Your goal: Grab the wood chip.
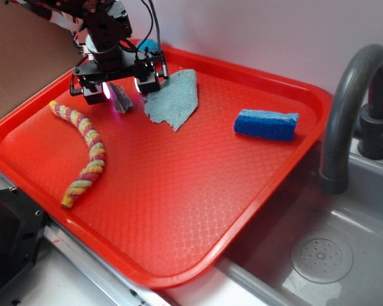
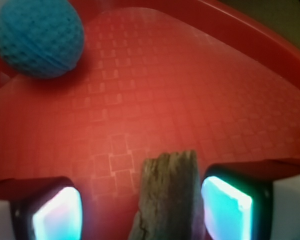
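The wood chip (image 1: 121,98) (image 2: 169,195), a small brown-grey sliver with streaked grain, lies on the red tray (image 1: 179,191) near its back left. My gripper (image 1: 120,89) (image 2: 140,210) hangs right over it, open, with the chip between the two glowing pads (image 2: 57,214). In the wrist view the chip lies nearer the right pad (image 2: 225,205), with a narrow gap, and a wide gap to the left pad. The chip's near end is cut off by the frame's bottom edge.
A ragged light-blue cloth (image 1: 174,97) lies just right of the gripper. A twisted pink-yellow rope (image 1: 83,150) curves along the tray's left. A blue sponge (image 1: 266,123) sits at the right. A teal ball (image 2: 38,37) rests by the tray's back rim. A sink (image 1: 319,255) and faucet (image 1: 351,108) flank the tray.
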### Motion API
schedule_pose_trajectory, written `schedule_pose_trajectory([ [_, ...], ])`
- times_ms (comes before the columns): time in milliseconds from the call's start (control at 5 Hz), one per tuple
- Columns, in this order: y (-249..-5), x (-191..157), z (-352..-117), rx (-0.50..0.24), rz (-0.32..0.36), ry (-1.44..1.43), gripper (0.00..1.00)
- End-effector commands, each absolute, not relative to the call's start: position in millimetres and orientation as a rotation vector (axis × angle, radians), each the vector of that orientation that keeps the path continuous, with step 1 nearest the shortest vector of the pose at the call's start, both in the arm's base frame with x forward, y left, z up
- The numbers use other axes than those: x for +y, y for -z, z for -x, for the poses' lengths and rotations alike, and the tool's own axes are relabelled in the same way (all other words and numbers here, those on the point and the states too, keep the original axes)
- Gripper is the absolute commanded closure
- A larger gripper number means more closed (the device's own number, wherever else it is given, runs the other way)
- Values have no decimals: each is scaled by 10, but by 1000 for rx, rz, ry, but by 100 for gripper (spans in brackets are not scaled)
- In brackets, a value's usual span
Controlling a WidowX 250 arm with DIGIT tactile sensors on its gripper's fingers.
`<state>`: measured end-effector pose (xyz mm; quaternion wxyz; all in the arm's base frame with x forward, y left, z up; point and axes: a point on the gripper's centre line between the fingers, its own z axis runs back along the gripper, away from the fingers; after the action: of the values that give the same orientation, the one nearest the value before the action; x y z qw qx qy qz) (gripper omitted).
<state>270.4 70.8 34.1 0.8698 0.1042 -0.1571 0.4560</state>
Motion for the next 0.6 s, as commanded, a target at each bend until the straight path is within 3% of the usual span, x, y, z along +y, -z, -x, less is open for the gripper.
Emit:
schedule_pose_trajectory([
  [0,-210,695,-2558,-300,-187,-931,26],
  [200,-222,666,-2530,-314,-185,-928,100],
  [400,-228,664,-2511,-318,-186,-922,100],
])
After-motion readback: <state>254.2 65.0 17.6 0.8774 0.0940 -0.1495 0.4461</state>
